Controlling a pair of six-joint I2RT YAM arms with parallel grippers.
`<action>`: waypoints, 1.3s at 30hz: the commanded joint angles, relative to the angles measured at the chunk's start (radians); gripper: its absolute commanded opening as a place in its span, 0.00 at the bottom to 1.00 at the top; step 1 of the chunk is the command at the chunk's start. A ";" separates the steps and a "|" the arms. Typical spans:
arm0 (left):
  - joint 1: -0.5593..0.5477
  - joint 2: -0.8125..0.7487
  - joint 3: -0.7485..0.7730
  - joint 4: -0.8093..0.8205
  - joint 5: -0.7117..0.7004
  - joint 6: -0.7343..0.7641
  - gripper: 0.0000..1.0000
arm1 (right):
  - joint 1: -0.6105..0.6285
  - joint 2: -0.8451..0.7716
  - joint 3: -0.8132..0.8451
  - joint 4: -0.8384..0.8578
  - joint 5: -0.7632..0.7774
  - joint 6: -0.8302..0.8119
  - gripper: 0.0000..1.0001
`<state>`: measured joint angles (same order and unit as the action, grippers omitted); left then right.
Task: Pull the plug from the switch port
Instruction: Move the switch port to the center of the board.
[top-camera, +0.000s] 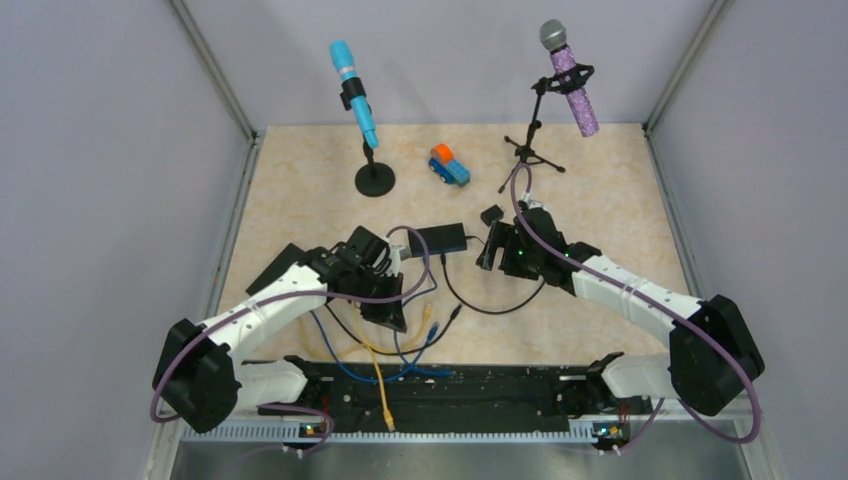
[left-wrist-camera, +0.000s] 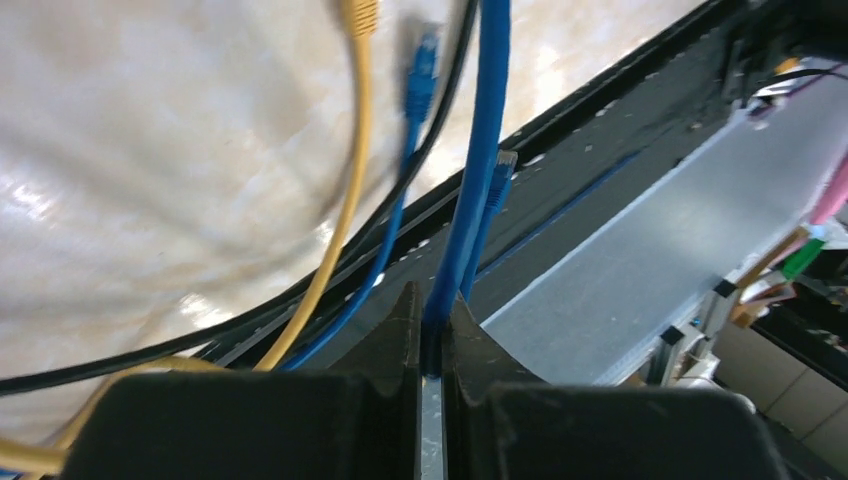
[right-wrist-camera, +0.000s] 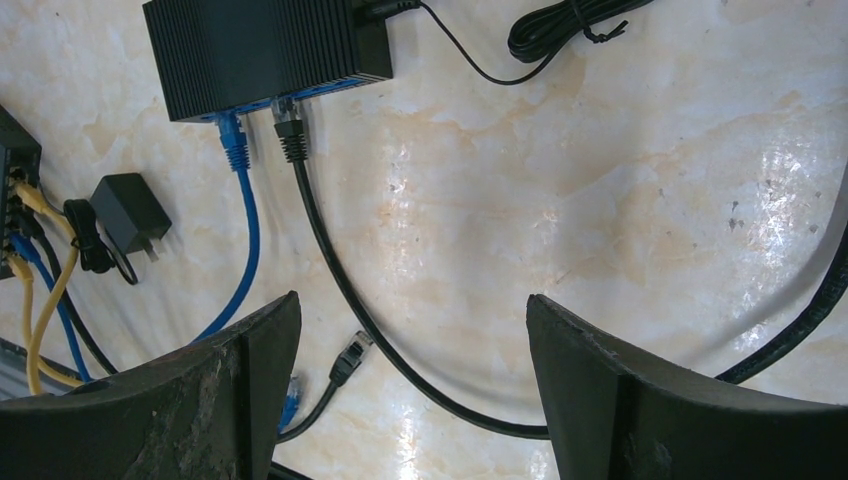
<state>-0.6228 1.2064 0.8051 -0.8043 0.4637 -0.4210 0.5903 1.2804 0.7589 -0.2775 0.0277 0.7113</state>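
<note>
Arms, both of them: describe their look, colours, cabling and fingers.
The left arm and right arm match: white link shells, bulky black joint housings, a purple cable looped along each. The right gripper has two wedge-shaped matte black fingers, scuffed at the edges; the left gripper has the same black fingers.

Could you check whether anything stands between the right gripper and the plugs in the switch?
Nothing visible does: bare table, with the blue cable held up by the left gripper and the black cable lying flat, separates the right gripper from the switch.
</note>
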 joint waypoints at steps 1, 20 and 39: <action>-0.002 -0.017 0.043 0.192 0.117 -0.098 0.00 | -0.012 -0.007 0.010 0.003 0.010 0.002 0.82; -0.096 0.065 -0.221 0.750 0.091 -0.476 0.60 | -0.012 -0.020 0.036 -0.045 0.098 -0.051 0.82; 0.038 -0.130 0.055 0.400 -0.495 -0.248 0.99 | -0.023 0.262 0.346 0.030 0.033 -0.102 0.82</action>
<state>-0.6724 0.9730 0.7948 -0.4538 0.0742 -0.7136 0.5774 1.4651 0.9920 -0.3252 0.0994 0.6128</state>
